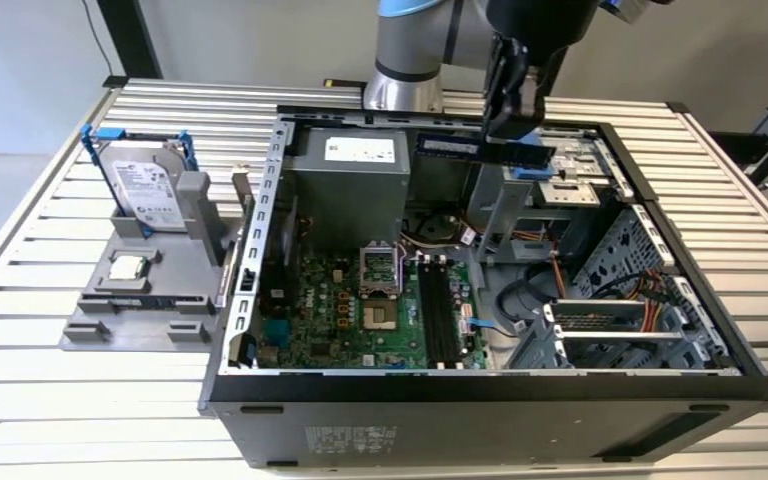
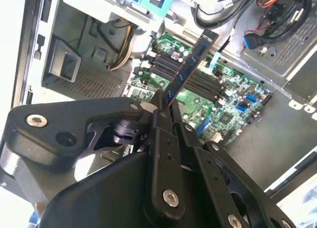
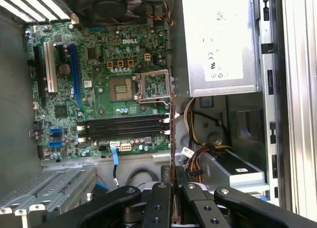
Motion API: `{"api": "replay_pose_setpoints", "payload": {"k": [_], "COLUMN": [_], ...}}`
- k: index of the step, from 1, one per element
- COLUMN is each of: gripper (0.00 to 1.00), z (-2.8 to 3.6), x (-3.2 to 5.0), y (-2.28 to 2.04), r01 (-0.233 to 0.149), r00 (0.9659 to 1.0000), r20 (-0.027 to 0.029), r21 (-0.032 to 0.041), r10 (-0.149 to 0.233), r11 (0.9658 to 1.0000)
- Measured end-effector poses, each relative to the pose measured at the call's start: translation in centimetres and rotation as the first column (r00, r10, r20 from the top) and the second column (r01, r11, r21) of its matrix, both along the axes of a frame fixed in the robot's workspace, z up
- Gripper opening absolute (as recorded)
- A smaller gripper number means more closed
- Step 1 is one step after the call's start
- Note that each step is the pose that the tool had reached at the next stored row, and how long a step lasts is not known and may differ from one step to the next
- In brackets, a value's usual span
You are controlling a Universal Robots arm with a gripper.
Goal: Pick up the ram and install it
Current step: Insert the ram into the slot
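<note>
My gripper (image 1: 508, 130) is shut on the ram (image 1: 478, 148), a thin dark stick with a bluish-green edge. It hangs level over the far part of the open computer case (image 1: 491, 385), above and apart from the board. In the second wrist view the ram (image 2: 190, 65) juts out from the gripper (image 2: 166, 107) over the green motherboard. In the first wrist view the ram (image 3: 173, 134) appears edge-on, rising from the gripper (image 3: 173, 181). The black ram slots (image 1: 438, 310) (image 2: 198, 77) (image 3: 121, 126) lie bare on the motherboard below.
A silver hard drive with blue rails (image 1: 144, 190) and a small square processor chip (image 1: 127, 267) rest on a grey stand at the exterior view's left. Inside the case are the power supply (image 1: 344, 180), the processor socket (image 1: 377, 270), loose cables (image 1: 544, 285) and a metal drive cage (image 1: 611, 320).
</note>
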State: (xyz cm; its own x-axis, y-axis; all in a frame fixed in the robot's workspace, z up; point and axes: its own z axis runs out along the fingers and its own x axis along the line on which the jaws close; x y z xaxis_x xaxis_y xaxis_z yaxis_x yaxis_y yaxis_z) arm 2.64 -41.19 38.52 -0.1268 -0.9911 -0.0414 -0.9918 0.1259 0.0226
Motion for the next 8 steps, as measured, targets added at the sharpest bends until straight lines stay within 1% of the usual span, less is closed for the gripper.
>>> {"api": "replay_pose_setpoints", "payload": {"k": [4, 8], "gripper": [0.0, 0.0], "z": [0.0, 0.0], "x": [0.0, 0.0], "y": [0.0, 0.0], "r01": [0.042, 0.083], "r00": [0.9991, 0.9965], "r20": [0.0, 0.0], "r21": [0.0, 0.0], "r10": [-0.042, -0.083], "r11": [0.9991, 0.9965]}}
